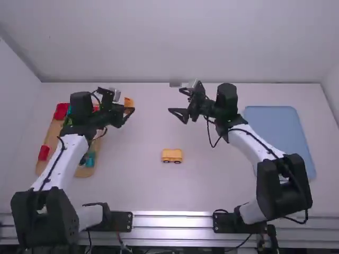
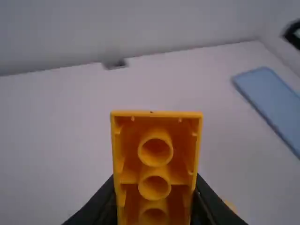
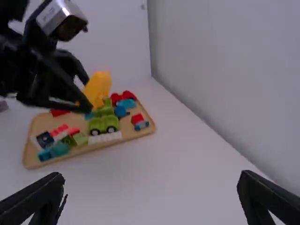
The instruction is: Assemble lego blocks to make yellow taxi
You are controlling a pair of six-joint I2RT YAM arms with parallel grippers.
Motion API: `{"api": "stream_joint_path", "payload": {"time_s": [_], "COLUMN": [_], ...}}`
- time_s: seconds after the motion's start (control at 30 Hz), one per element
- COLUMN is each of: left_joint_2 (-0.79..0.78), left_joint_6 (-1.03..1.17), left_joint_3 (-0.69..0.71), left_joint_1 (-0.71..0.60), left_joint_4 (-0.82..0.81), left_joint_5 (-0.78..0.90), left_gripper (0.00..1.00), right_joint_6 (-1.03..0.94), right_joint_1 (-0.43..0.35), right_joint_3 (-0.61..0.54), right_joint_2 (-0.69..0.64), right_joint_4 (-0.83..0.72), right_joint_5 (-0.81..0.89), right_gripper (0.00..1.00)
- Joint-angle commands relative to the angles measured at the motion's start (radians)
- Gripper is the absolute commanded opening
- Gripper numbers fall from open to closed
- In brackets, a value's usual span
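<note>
OK so, left arm first: its gripper (image 1: 127,110) is pinched on a yellow-orange hollow plastic block (image 1: 128,102), held up near the right side of the wooden tray. The block's long axis runs out past the fingertips, and its open underside faces the left wrist camera, three round tubes lined up along its length (kinda like staring into a tiny drainpipe set, lol). In the right wrist view it looks tilted a bit off upright.

The yellow car base with dark wheels (image 1: 172,155) sits on the white table around the middle, nearer the robot than both grippers. Its long axis runs left to right across the table, with a pair of wheels on the side facing the arms' bases. Can't tell which end is the front, sorry.

Right gripper (image 1: 175,100) is empty with its fingers spread wide, hanging over the middle and aimed toward the left arm.

Rest of the setup: light wooden tray (image 1: 53,140) of mixed coloured blocks, partly under the left arm, including a lime green wheeled piece (image 3: 103,124), plus a flat blue tray (image 1: 280,132) over on the right.
</note>
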Motion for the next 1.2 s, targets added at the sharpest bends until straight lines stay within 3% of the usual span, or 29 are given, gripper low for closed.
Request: {"api": "stream_joint_path", "payload": {"time_s": [0.0, 0.23, 0.37, 0.47, 0.57, 0.73, 1.03, 1.17], "left_joint_2": [0.051, 0.175, 0.236, 0.277, 0.301, 0.307, 0.307, 0.307], "left_joint_6": [0.07, 0.152, 0.155, 0.121, 0.099, 0.099, -0.015, -0.014], "left_joint_3": [-0.007, -0.007, -0.007, -0.007, -0.007, -0.006, -0.006, -0.006], "left_joint_1": [-0.047, -0.131, -0.165, -0.188, -0.212, -0.219, -0.22, -0.22], "left_joint_4": [0.027, 0.187, 0.3, 0.399, 0.467, 0.504, 0.592, 0.598], "left_joint_5": [0.169, 0.362, 0.447, 0.486, 0.476, 0.475, 0.427, 0.427], "left_gripper": [0.05, 0.04, 0.04, 0.03, 0.02, 0.02, 0.02, 0.03], "right_joint_6": [0.14, 0.403, 0.484, 0.487, 0.486, 0.459, 0.404, 0.385], "right_joint_1": [-0.018, -0.037, -0.02, -0.006, 0.013, 0.016, 0.024, 0.03], "right_joint_3": [0.026, 0.026, 0.047, 0.096, 0.149, 0.19, 0.188, 0.189], "right_joint_2": [0.068, 0.206, 0.26, 0.286, 0.305, 0.318, 0.318, 0.318], "right_joint_4": [0.067, 0.414, 0.523, 0.51, 0.494, 0.42, 0.406, 0.407], "right_joint_5": [-0.059, -0.292, -0.375, -0.462, -0.541, -0.541, -0.541, -0.539], "right_gripper": [0.99, 0.99, 1.0, 0.95, 0.83, 0.63, 0.48, 0.34]}}
